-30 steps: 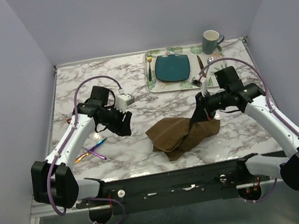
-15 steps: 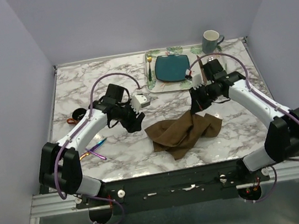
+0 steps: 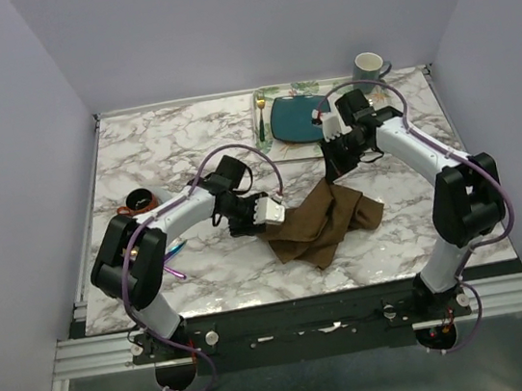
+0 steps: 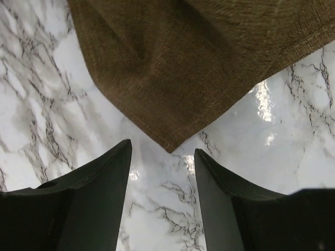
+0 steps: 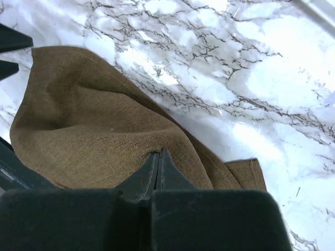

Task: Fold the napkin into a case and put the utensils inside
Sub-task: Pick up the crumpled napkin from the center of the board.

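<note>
Lying at the near left of the marble table (image 3: 166, 145), the utensils (image 3: 178, 271) are showing only as a few slim purple and blue pieces, half hidden under the left arm, well apart from the cloth. Toward the middle of the near half, the napkin (image 3: 327, 217) is sitting in a loose, rumpled heap, its brown folds bunching and its far corner rising toward the right arm. The left gripper (image 4: 162, 149) is hovering low over the marble at the napkin's left side with its jaws standing apart. In the left wrist view, one pointed corner of the cloth is lying just ahead of the gap between the two dark fingers (image 4: 99, 198), not touching either. A little farther back, the right gripper (image 5: 158, 154) is reaching down with its fingertips pressing together on a raised ridge of the napkin, and the fabric is draping away from that pinch. To the left, a small dark round object (image 3: 138, 201) is resting on the marble. At the far side, the leaf-printed placemat (image 3: 278, 146) is carrying a teal plate (image 3: 294, 118) with a gold fork (image 3: 261, 118) beside it, and a grey-green mug (image 3: 369, 65) is standing near the far right corner.
</note>
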You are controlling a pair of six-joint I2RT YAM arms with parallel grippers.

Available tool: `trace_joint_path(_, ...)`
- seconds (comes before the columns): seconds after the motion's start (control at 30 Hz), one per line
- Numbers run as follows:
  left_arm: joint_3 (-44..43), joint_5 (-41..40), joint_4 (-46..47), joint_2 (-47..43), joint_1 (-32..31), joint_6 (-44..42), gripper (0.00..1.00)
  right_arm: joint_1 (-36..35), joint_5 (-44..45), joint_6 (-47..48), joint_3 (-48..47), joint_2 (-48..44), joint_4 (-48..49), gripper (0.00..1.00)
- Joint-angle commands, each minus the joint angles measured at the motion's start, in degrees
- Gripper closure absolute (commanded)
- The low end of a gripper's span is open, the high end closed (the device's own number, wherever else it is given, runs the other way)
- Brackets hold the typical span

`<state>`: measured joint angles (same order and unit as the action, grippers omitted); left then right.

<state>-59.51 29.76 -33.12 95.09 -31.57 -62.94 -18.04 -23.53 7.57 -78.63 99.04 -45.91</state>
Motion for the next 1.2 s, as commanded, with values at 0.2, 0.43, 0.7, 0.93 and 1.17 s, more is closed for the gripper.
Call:
trace_joint_path(0.2,0.97,-1.54,-2.38,3.70,-4.64,-11.15,0.39,0.03,1.56,-0.45,-5.74,5.72,1.26,0.99)
trace_joint_path(0.43,-0.17,-5.94,-1.68,5.73,-5.43,-5.27,0.76,0.11,-2.66,-2.30,-10.84,9.76,2.84,0.99)
trace_joint_path(0.7,-0.87,-1.29,-10.02,-5.43,-7.01,5.53,1.00,-4.01,-11.88,-9.22,-25.76,18.63,6.36,0.89)
trace_joint_path(0.93,-2.81,5.74,-10.47,-9.57,-7.10,26.09,1.00,1.94,-10.92,-8.10,-19.66,9.43,-3.21,0.45)
trace_joint_path(1.17,-6.67,10.31,-5.99,-8.17,-4.73,44.37,1.00,12.06,-15.57,-4.94,7.05,-11.13,-5.77,0.32)
